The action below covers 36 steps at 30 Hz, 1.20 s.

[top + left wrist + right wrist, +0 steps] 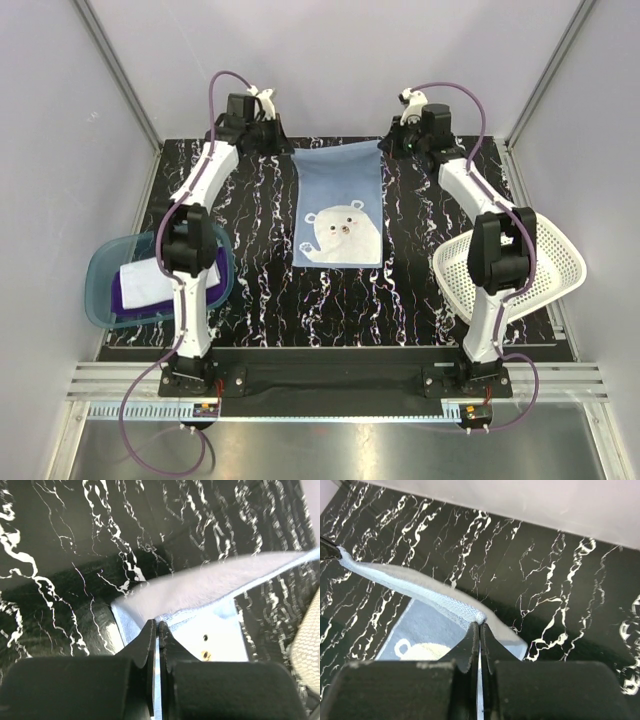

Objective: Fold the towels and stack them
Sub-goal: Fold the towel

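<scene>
A light blue towel point(340, 205) with a white bear print lies spread on the black marbled table, its far edge lifted. My left gripper point(283, 147) is shut on the towel's far left corner point(165, 617). My right gripper point(392, 146) is shut on the far right corner point(481, 616). The raised edge stretches between the two grippers point(410, 587). A white towel point(143, 278) and a purple towel point(135, 299) lie folded in the teal tub.
The translucent teal tub point(98, 285) sits at the left table edge beside the left arm. The white perforated basket point(555, 265) sits tilted at the right edge behind the right arm. White walls enclose the table at the back and sides.
</scene>
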Each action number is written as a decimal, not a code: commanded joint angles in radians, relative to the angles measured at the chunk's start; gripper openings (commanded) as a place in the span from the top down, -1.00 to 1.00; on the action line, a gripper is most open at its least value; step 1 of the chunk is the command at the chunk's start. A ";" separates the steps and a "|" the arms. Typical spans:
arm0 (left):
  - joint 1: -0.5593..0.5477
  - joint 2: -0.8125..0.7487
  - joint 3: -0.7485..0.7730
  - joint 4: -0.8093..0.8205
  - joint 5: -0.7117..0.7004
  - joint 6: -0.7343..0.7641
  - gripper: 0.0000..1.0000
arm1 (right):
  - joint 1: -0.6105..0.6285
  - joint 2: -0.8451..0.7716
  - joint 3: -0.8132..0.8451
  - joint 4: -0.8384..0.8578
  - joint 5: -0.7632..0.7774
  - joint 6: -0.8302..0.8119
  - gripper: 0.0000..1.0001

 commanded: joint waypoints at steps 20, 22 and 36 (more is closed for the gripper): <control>-0.019 -0.268 -0.509 0.162 0.052 0.134 1.00 | 0.003 -0.209 -0.426 0.112 -0.013 -0.003 1.00; -0.025 -0.306 -0.564 0.160 0.052 0.136 1.00 | 0.006 -0.235 -0.475 0.107 -0.020 0.007 1.00; -0.094 -0.408 -0.774 0.030 -0.012 0.159 0.99 | 0.027 -0.384 -0.737 0.049 0.007 0.102 0.97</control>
